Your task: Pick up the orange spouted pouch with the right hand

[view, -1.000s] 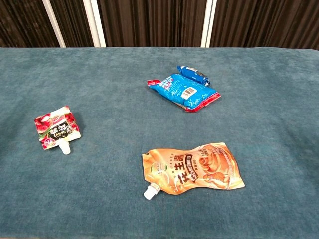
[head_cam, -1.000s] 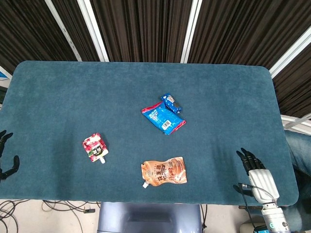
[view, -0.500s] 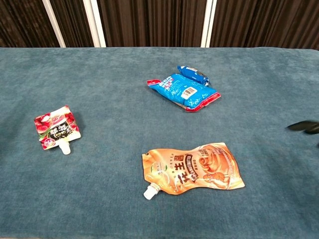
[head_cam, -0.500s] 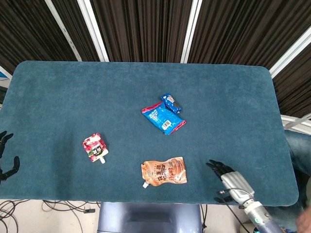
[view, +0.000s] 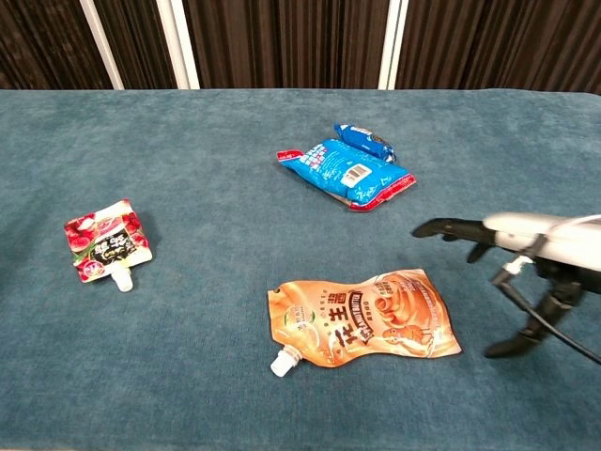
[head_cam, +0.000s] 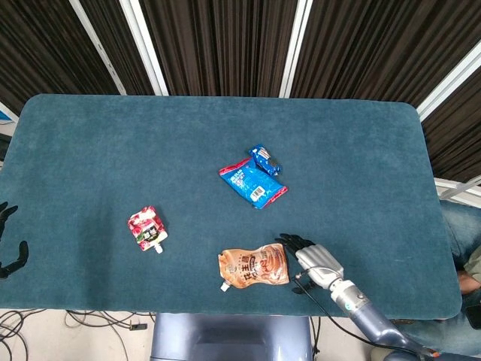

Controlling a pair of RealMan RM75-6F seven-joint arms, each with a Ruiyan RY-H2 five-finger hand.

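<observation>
The orange pouch [view: 364, 319] lay flat near the table's [head_cam: 90, 150] front edge, just left of the right hand [view: 512, 254], whose spread fingers [view: 441, 228] held nothing. Its long axis ran left-right, spout [view: 282, 362] pointing away from the fingers. The left hand [head_cam: 9, 241] waited well apart, fingers spread.

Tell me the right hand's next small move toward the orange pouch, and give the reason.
Probably lower the right hand and ease it a little further left over the orange spouted pouch. The chest view shows the hand open, fingers spread, hanging above and beside the pouch's right end without touching it. The pouch lies flat on the table, so the fingers need to come down around its edge before closing.
</observation>
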